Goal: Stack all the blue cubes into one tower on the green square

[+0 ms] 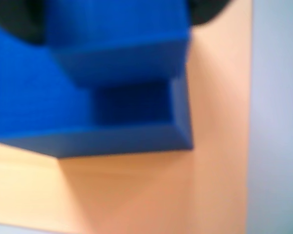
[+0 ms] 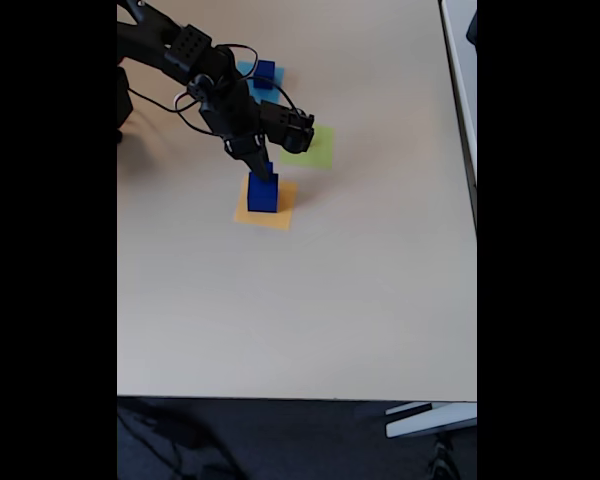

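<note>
In the fixed view a blue cube [image 2: 262,196] stands on the orange-yellow square [image 2: 280,214], with a smaller blue cube [image 2: 266,173] on top of it. My gripper [image 2: 261,166] reaches down from the upper left and is shut on that smaller cube. The blurred wrist view shows the smaller cube [image 1: 117,44] resting on the larger cube [image 1: 39,107], with my gripper [image 1: 117,14] and its black fingers [image 1: 14,19] at its sides. Another blue cube [image 2: 266,72] sits on the light-blue square [image 2: 246,69]. The green square [image 2: 318,150] lies bare to the right of the arm.
The orange-yellow square [image 1: 136,195] fills the lower wrist view, with pale table [image 1: 278,122] to its right. The arm [image 2: 190,55] and its cables stretch across the table's upper left. The table's front edge [image 2: 300,396] and right edge [image 2: 472,200] bound a wide bare tabletop.
</note>
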